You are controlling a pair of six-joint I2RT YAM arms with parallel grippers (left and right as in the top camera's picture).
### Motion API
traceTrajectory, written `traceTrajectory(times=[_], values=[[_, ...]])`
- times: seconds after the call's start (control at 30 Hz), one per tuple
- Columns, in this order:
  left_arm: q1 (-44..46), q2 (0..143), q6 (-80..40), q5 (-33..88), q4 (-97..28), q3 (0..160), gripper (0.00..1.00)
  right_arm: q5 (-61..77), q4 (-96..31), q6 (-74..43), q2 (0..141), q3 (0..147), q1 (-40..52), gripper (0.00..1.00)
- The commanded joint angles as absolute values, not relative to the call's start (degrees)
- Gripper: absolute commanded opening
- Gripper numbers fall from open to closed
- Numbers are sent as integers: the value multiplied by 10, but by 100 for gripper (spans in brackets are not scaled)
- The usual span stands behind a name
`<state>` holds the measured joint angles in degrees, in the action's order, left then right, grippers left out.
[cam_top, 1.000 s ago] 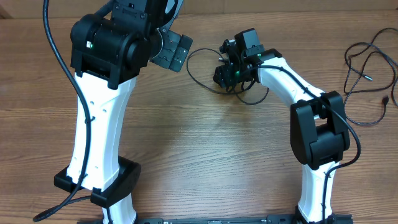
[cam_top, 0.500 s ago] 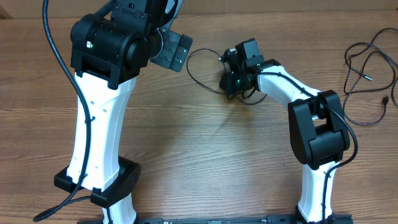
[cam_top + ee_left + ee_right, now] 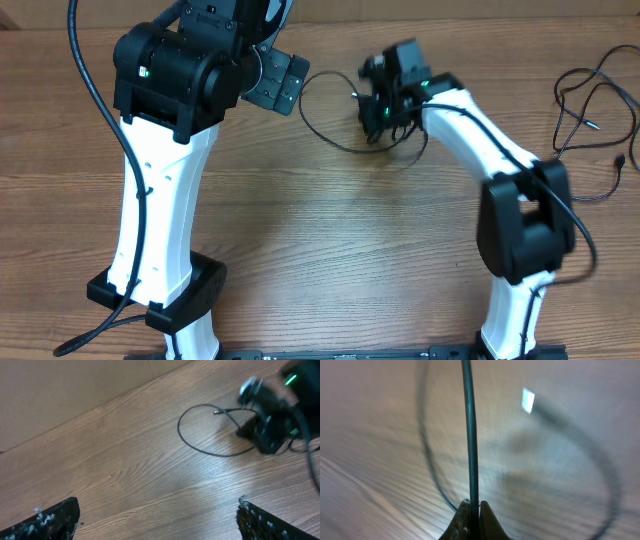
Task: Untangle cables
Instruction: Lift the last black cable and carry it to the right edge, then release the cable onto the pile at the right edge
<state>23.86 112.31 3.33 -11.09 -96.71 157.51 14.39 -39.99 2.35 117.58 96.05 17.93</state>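
A thin black cable (image 3: pixel 318 130) lies looped on the wooden table at the back centre. My right gripper (image 3: pixel 378 118) is shut on it; in the right wrist view the cable (image 3: pixel 469 435) runs straight up from between the closed fingertips (image 3: pixel 473 508), with its loop blurred behind. The left wrist view shows the same loop (image 3: pixel 210 450) and the right gripper (image 3: pixel 270 430) beside it. My left gripper (image 3: pixel 157 522) hangs wide open above bare wood, just left of the cable, holding nothing. In the overhead view, the left gripper (image 3: pixel 275 80) sits beside the loop's left end.
More black cables (image 3: pixel 590 120) lie tangled at the table's right edge. A cardboard wall (image 3: pixel 65 390) runs along the back. The left arm's white tower (image 3: pixel 160 200) stands at the left, the right arm's base (image 3: pixel 515 290) at the lower right.
My right gripper closed on the cable and has lifted and shifted slightly back; the right arm has swung to the right. The left arm has not moved.
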Motion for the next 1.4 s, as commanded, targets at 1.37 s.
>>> traceTrajectory(times=[1.37], values=[[236,1128,26,-105,-968,1575,100,-231,-285,-180,820,1104,-403,4]])
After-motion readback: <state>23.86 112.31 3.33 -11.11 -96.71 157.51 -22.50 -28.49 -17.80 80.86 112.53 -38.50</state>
